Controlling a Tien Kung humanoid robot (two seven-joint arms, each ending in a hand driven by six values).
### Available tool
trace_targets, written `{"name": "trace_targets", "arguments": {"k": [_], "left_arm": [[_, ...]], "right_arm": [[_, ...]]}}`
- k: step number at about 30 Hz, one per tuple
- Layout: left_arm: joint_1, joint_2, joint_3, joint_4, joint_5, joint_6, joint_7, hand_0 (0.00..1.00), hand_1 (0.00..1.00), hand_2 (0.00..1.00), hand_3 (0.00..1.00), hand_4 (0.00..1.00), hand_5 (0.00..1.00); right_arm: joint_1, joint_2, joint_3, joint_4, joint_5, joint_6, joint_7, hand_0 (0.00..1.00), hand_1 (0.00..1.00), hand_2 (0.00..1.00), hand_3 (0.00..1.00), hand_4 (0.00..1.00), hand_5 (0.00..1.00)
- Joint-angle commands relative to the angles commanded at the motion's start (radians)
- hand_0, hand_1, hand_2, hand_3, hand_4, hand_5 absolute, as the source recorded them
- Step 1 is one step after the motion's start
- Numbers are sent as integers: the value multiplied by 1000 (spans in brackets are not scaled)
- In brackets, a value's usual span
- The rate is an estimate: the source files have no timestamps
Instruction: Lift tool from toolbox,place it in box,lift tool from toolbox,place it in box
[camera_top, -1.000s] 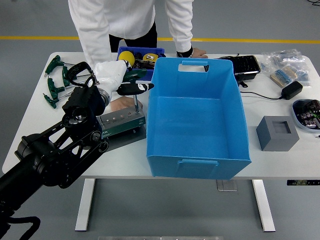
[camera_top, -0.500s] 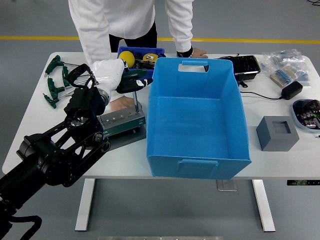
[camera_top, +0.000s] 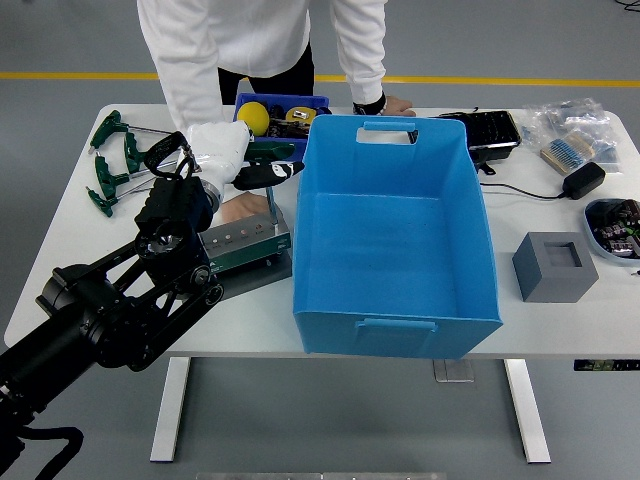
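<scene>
The left robot hand (camera_top: 225, 150), covered in a white glove, is curled around the green handle of a T-handle tool (camera_top: 268, 172), whose thin metal shaft drops straight down to the grey-green metal toolbox block with a row of holes (camera_top: 245, 238). Whether the shaft tip is still seated in a hole cannot be told. The black left arm (camera_top: 110, 300) rises from the 7 o'clock corner of the view toward the hand.

At 3 o'clock of the toolbox, just beside it, stands the large open blue plastic box (camera_top: 395, 240), with nothing visible inside. The tool's handle sits just off the box's rim at its 10 o'clock corner.

A person in white sleeves stands at 12 o'clock; one hand (camera_top: 238, 209) lies flat on the white surface (camera_top: 60, 250) behind the toolbox, the other (camera_top: 385, 104) rests beyond the box's far wall.

Green-handled T-keys (camera_top: 108, 165) lie at 9 o'clock of the robot hand. A small blue bin holding a yellow ball (camera_top: 253, 116) sits at 12 o'clock of the toolbox. A grey square foam block (camera_top: 555, 266) stands at 3 o'clock of the blue box.
</scene>
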Motion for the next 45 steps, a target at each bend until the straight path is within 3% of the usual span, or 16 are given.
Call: {"name": "trace_targets", "arguments": {"k": [14, 21, 23, 28, 29, 34, 35, 45], "left_arm": [[-4, -11, 12, 40, 0, 5, 0, 151, 108, 198, 280, 998, 998], [-2, -11, 23, 42, 0, 45, 0, 117, 81, 165, 245, 998, 998], [-3, -11, 25, 42, 0, 46, 0, 79, 37, 125, 202, 998, 973], [-4, -11, 29, 53, 0, 56, 0, 79, 37, 125, 202, 998, 973], [-4, -12, 30, 56, 0, 61, 0, 55, 2, 85, 170, 998, 885], [-6, -11, 29, 76, 0, 87, 0, 55, 2, 85, 170, 998, 885], [-7, -10, 29, 80, -1, 90, 0, 54, 2, 62, 152, 998, 776], [-16, 5, 26, 86, -34, 126, 0, 50, 2, 62, 144, 998, 749]], "right_arm": [[0, -1, 0, 0, -3, 0, 0, 707, 680, 737, 625, 887, 775], [-2, 0, 4, 0, -9, 0, -2, 707, 679, 737, 625, 887, 774], [-3, 0, 5, 0, -11, 0, -2, 707, 679, 737, 626, 887, 774], [-3, -1, 4, 1, -9, 0, -2, 707, 679, 737, 626, 887, 774], [-2, -1, 3, 1, -8, 1, -2, 705, 679, 737, 625, 887, 773], [-1, -1, 1, 1, -5, 0, -1, 705, 679, 737, 625, 887, 773], [0, -1, 1, 1, -4, 0, 0, 704, 679, 738, 625, 887, 773], [-1, 1, -4, 1, 8, 0, 3, 706, 679, 737, 625, 887, 773]]}}
